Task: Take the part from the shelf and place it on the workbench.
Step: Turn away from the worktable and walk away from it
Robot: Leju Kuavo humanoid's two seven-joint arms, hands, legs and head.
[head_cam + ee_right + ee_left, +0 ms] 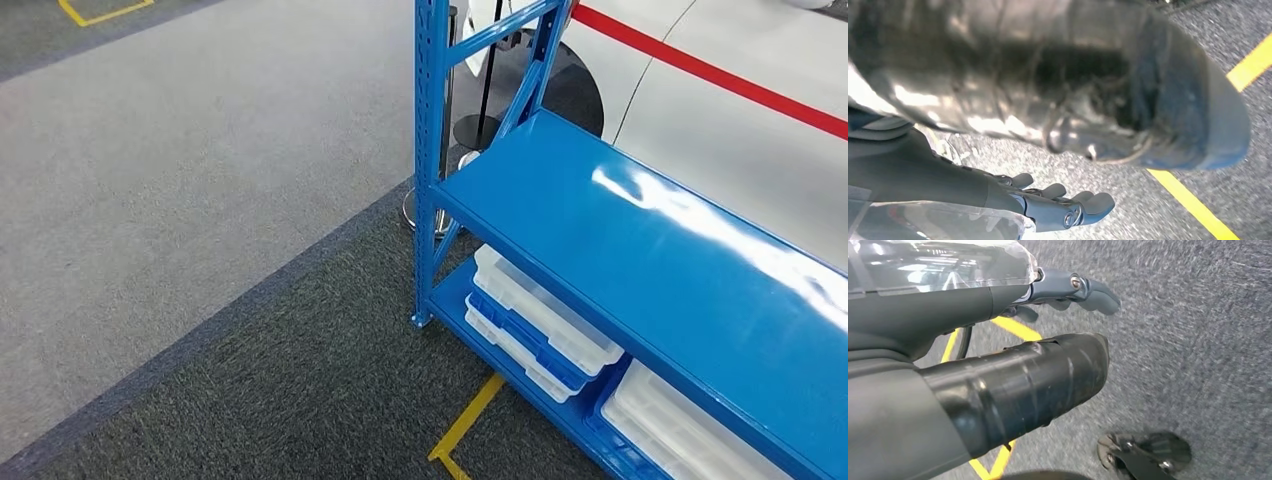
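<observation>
From the head view, light grey carpet (180, 150) fills the left, bordered by a darker carpet strip, with a yellow floor marking (100, 12) cut off at the top edge. To its right stands a blue metal shelf (640, 230); its glossy middle level carries nothing that can be seen and runs out of frame at the right. On the lower level lie stacked white and blue compartment boxes (540, 325), partly hidden under the level above, and a second clear box (690, 425) is cut off at the bottom; whether the part is inside any of them cannot be made out. Yellow tape (465, 425) marks the dark carpet in front of the shelf. Behind it, a red barrier belt (700, 68) crosses a white car body. In the left wrist view, the left hand (1048, 305) hangs over blurred carpet, fingers loosely extended, holding nothing. In the right wrist view, the right hand (1058, 200) likewise hangs empty, fingers apart, its thumb blurred and very close to the lens.
</observation>
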